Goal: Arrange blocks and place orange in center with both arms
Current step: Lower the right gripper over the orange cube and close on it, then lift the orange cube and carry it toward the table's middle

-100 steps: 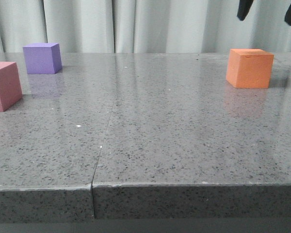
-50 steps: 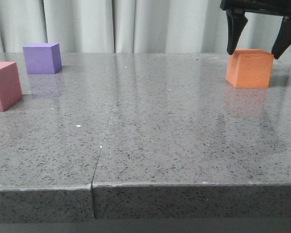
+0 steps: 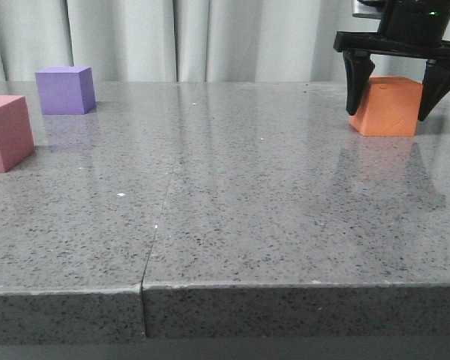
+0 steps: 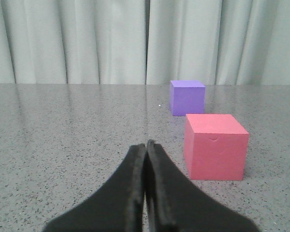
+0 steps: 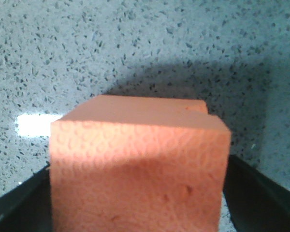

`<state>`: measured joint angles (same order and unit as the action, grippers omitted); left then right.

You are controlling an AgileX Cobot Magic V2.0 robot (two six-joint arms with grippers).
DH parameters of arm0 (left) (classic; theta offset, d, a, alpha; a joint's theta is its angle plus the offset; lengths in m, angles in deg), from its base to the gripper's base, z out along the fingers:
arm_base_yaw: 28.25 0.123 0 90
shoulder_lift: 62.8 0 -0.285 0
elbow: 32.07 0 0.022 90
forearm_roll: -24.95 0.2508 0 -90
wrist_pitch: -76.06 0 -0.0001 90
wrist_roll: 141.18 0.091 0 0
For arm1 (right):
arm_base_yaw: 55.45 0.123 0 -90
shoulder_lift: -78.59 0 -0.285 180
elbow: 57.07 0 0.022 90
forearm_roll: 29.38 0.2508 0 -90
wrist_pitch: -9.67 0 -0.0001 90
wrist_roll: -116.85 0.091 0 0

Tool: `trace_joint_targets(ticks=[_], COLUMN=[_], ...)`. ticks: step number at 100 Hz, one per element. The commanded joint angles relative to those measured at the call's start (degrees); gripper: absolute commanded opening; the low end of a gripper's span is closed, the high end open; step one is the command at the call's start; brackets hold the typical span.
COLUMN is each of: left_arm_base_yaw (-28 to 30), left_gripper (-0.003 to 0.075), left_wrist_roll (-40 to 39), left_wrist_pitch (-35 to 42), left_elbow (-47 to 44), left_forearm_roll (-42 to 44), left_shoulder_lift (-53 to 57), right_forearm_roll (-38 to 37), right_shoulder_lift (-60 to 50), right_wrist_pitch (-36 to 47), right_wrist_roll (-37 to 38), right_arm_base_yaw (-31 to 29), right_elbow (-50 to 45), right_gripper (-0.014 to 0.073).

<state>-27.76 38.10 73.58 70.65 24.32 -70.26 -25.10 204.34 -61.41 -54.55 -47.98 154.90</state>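
The orange cube (image 3: 390, 96) stands on the grey stone tabletop at the far right. My right gripper (image 3: 390, 114) is lowered over it, open, with one dark finger on each side of the cube. In the right wrist view the orange cube (image 5: 140, 164) fills the space between the fingers (image 5: 19, 208). The purple cube (image 3: 65, 90) stands at the far left and the pink cube (image 3: 6, 133) nearer at the left edge, with a short stretch of tabletop (image 3: 56, 133) between them. My left gripper (image 4: 146, 145) is shut and empty, just left of the pink cube (image 4: 215, 147), with the purple cube (image 4: 187, 97) beyond.
A seam (image 3: 161, 217) runs through the tabletop from front to back. The table's front edge (image 3: 225, 289) is close to the camera. Pale curtains (image 3: 210, 37) hang behind the table.
My right gripper has come down from the top of the front view and now straddles the orange cube. The cubes have not moved.
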Motion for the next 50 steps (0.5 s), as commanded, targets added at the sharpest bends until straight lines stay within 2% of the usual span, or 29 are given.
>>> trace_joint_targets(ticks=[1,8,23,30,50], left_arm_base_yaw=[0.10,0.10,0.10,0.10,0.10], left_gripper=[-0.0020,-0.0020,-0.0020,-0.0020,-0.0020], left_wrist_roll=[-0.06,-0.06,-0.06,-0.06,-0.06], left_wrist_pitch=[4.62,4.62,4.62,4.62,4.62], left_elbow=[-2.28,-2.28,-2.28,-2.28,-2.28], left_forearm_roll=[-0.34,-0.34,-0.34,-0.34,-0.34], left_shoulder_lift=[1.62,1.62,1.62,1.62,1.62], right_forearm_roll=[0.18,0.18,0.18,0.18,0.18], right_shoulder_lift=[-3.49,-3.49,-3.49,-3.49,-3.49], right_wrist_pitch=[-1.63,-1.63,-1.38,-1.38,-1.24], right_wrist_roll=[-0.04,-0.04,-0.04,-0.04,-0.04], right_arm_base_yaw=[0.01,0.01,0.01,0.01,0.01], right_elbow=[1.81,1.81,1.81,1.81,1.81], right_gripper=[0.0638,0.0589,0.0402,0.0342,0.0316])
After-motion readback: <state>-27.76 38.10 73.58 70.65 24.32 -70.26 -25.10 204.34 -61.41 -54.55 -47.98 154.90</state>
